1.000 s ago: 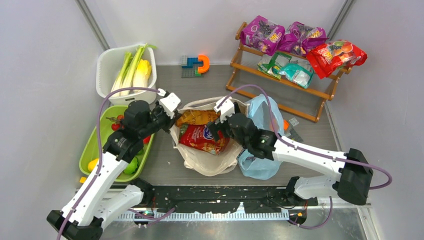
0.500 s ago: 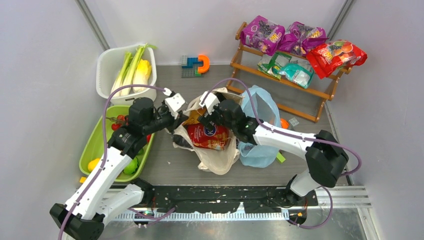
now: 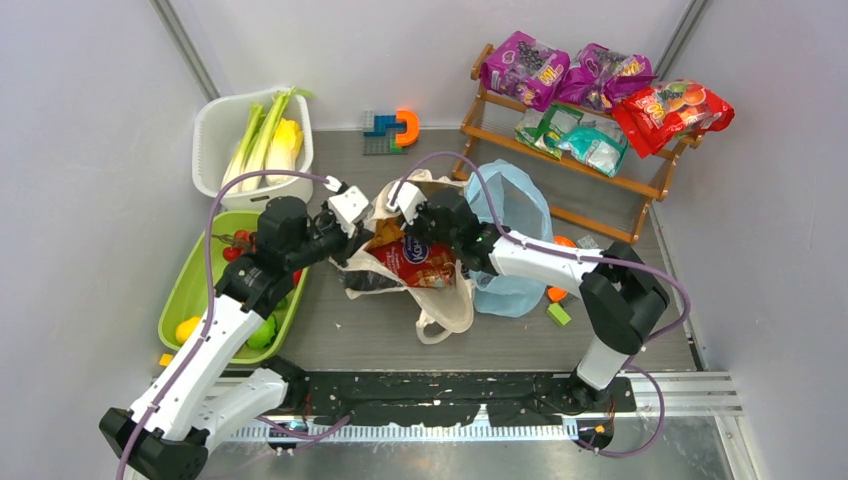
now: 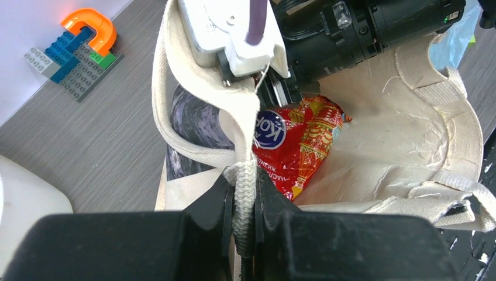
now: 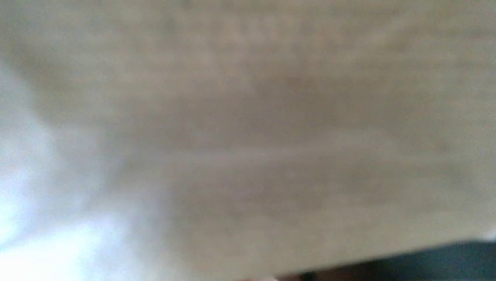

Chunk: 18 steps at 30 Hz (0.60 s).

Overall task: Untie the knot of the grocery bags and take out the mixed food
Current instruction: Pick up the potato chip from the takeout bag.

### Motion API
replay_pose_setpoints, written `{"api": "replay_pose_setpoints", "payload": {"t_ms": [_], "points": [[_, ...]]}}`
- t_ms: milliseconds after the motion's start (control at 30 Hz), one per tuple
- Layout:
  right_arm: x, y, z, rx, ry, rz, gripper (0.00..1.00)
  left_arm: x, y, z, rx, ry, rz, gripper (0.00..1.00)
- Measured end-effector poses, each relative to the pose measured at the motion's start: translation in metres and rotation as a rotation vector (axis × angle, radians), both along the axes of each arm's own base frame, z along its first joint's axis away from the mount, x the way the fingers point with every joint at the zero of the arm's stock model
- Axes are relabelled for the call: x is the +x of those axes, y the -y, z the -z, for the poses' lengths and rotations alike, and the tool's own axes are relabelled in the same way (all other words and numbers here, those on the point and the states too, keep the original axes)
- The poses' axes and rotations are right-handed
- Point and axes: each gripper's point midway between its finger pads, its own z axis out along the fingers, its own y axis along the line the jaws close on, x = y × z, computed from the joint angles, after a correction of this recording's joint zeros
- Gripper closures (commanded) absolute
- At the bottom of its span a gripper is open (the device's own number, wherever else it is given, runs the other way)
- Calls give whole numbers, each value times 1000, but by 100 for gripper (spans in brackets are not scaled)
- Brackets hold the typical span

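Right claw [image 4: 279, 96] has pushed toward ten o'clock into the cream canvas tote [image 4: 409, 146], grip unreadable; left claw [image 4: 244, 202] pinches its webbing strap [image 4: 245, 175].

A cream canvas tote [image 3: 443, 303] is slumped open at mid-table [image 3: 330, 320], with a red crinkly snack packet [image 3: 420, 262] seen inside. A thin light-blue plastic bag [image 3: 515, 212] is crumpled against it.
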Motion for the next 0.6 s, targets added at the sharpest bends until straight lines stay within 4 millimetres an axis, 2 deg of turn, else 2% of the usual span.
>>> {"api": "replay_pose_setpoints", "payload": {"t_ms": [67, 100, 233, 367, 433, 600], "points": [[2, -3, -1, 1, -2, -3, 93, 1, -2, 0, 0, -2, -15, 100], [3, -4, -2, 3, -6, -6, 94, 2, -2, 0, 0, -3, -22, 100], [-2, -3, -4, 23, -38, -15, 95, 9, -11, -1, 4, 5, -90, 100], [-30, 16, -17, 73, -92, -15, 95, 19, -24, -5, -14, 5, -187, 100], [-51, 31, -38, 124, -102, -16, 95, 25, -31, -5, -26, -3, -238, 100], [-90, 74, -126, 312, -32, 29, 95, 32, -40, -7, -42, -8, -298, 100]]}}
